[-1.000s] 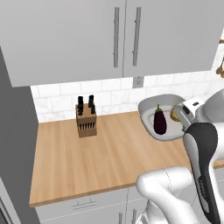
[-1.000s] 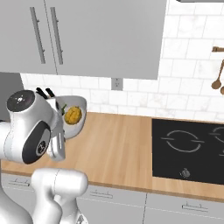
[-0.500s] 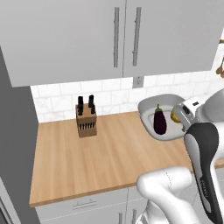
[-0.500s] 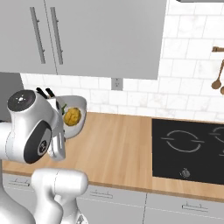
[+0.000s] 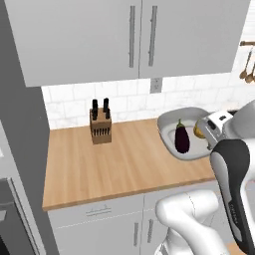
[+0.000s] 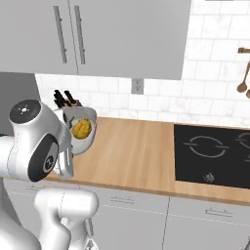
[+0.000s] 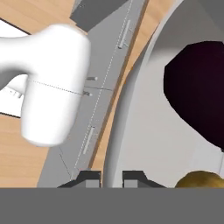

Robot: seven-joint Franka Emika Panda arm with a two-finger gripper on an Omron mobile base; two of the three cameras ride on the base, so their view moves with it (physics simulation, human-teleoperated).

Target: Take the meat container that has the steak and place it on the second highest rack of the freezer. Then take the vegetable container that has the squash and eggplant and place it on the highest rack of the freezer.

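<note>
The tool [image 7: 111,175] is clamped on the rim of the vegetable container [image 7: 144,144], held above the tabletop [image 5: 124,164]; eggplant [image 7: 197,94] and squash [image 7: 201,180] lie inside, just beyond its fingertips.

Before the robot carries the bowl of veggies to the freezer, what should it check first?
1. Gripper pinched shut on the bowl rim: ok, the fingertips close on the rim in the hand view.
2. Eggplant inside the bowl: ok.
3. Squash inside the bowl: ok, it sits by the rim near the gripper.
4. Bowl level enough that nothing rolls out: cannot tell.
5. Knife block out of the bowl's way: ok, it stands apart on the counter.
6. Freezer door open and top shelf free: cannot tell.
</note>
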